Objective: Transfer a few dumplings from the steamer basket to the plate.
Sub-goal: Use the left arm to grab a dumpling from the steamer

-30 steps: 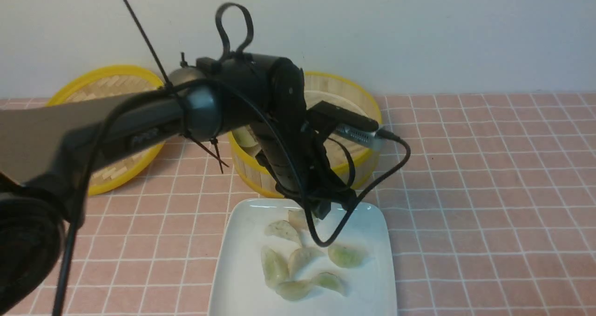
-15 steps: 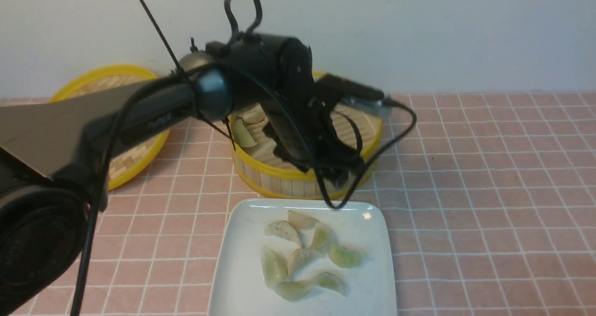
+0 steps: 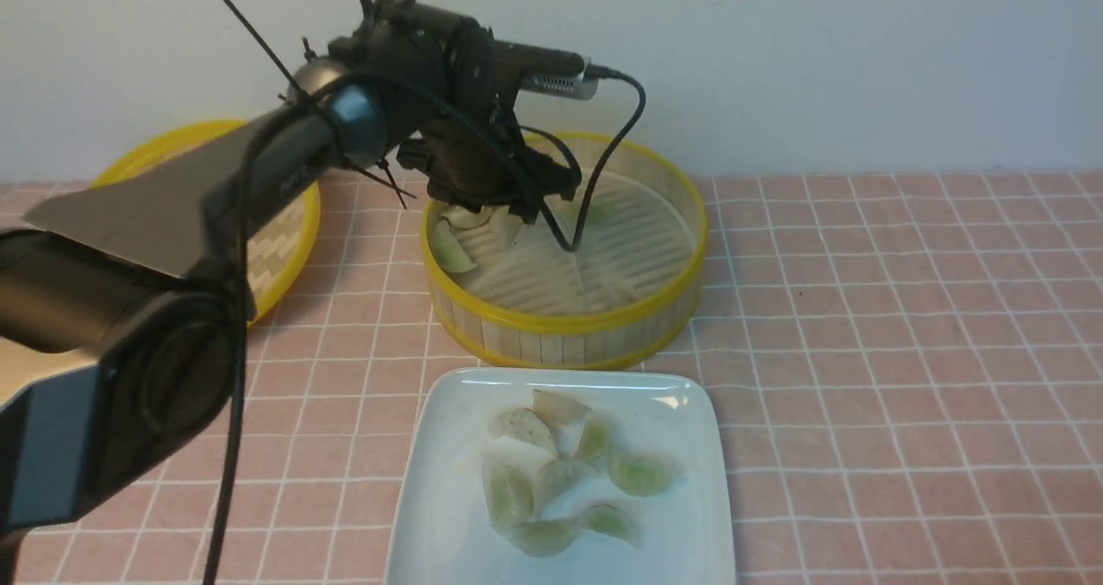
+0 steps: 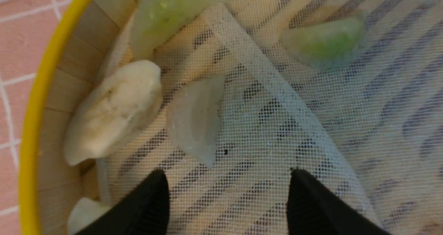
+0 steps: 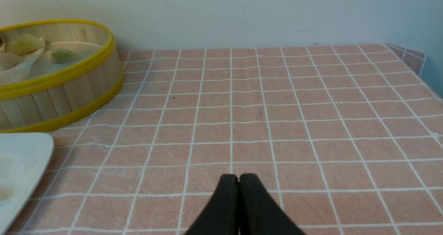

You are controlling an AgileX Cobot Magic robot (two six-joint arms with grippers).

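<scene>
A: State of left gripper [image 4: 226, 174]?
B: Spread, empty, over the steamer basket [image 3: 560, 335]; pale dumpling [image 4: 195, 119] lies inside, near its wall; right gripper [image 5: 238, 179] pressed together.
A: Handling?
B: Looks soft, slippery, tearable; pinch its fat middle gently.

The tabletop [image 3: 862, 309] is covered in pink squares with a white grid, and it runs back to a pale wall [image 3: 862, 51]. Three things lie on it. The basket [image 3: 560, 337] stands in the middle, toward the back. The plate [image 3: 431, 490] sits just in front of the basket, with its back edge right up against it. The lid [image 3: 284, 240] is at the back left, close to the wall, beside the basket but apart from it.
</scene>
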